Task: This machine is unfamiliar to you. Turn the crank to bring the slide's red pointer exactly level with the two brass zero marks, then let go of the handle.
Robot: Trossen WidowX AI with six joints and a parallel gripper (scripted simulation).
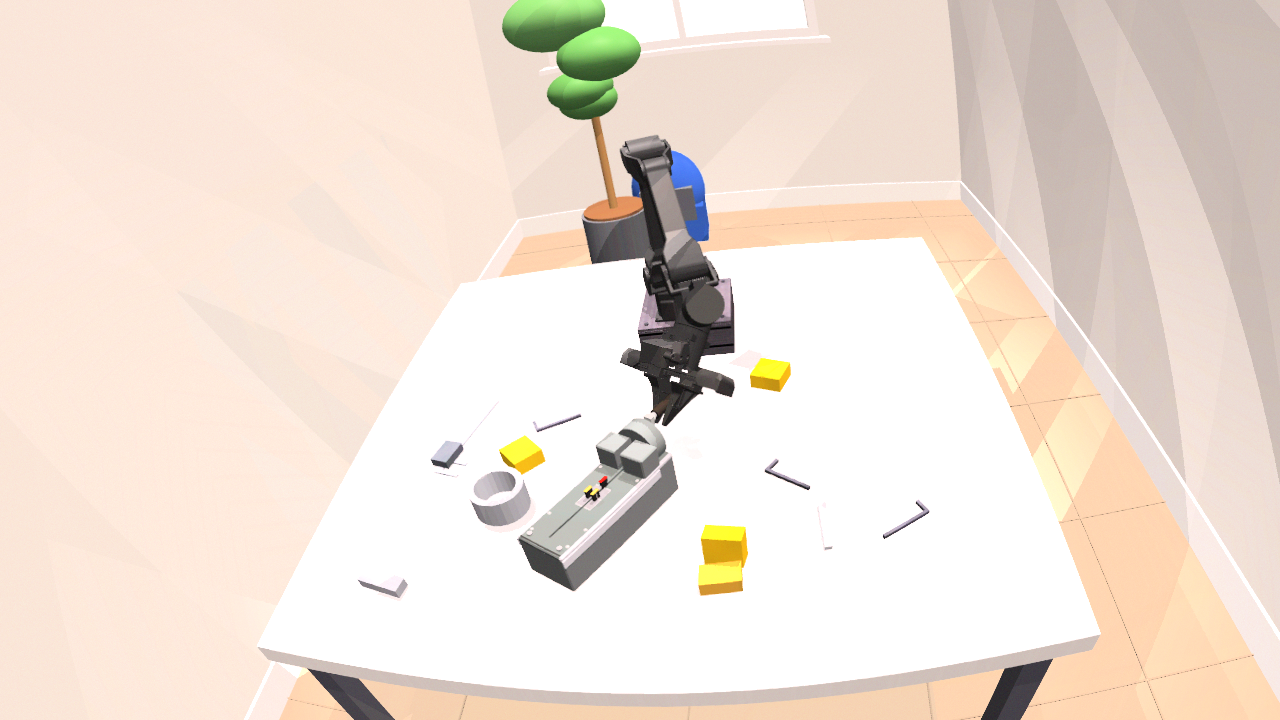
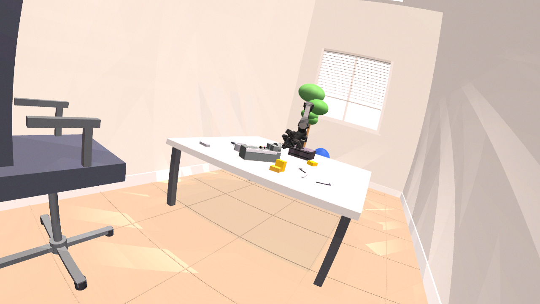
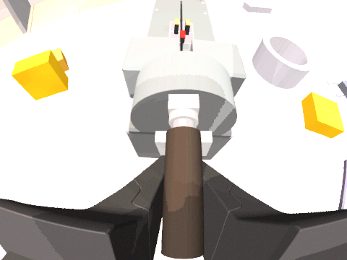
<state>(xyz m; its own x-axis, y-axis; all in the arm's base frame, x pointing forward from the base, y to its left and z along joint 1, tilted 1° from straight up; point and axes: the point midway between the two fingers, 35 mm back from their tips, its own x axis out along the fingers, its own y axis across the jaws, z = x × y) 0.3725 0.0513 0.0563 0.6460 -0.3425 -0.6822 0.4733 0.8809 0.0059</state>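
Note:
The grey machine (image 1: 617, 519) (image 2: 260, 155) stands on the table, its round hub (image 3: 184, 72) facing the arm. My gripper (image 1: 665, 415) (image 3: 179, 162) is shut on the brown crank handle (image 3: 183, 217). The handle's white crank arm (image 3: 183, 101) is at the top of the hub face in the wrist view. The red pointer (image 1: 603, 481) (image 3: 182, 34) is on the slide, on the hub side of the two brass marks (image 1: 588, 490) (image 3: 187, 22); it is not level with them. The gripper in the exterior view is too small to read.
A grey ring (image 1: 501, 501) (image 3: 282, 63) and a yellow block (image 1: 521, 454) (image 3: 322, 115) lie to one side of the machine. Stacked yellow blocks (image 1: 723, 548) (image 3: 40, 75) stand on the other side. Another yellow block (image 1: 769, 374) lies near the arm's base. Dark hex keys (image 1: 792, 476) lie on the table.

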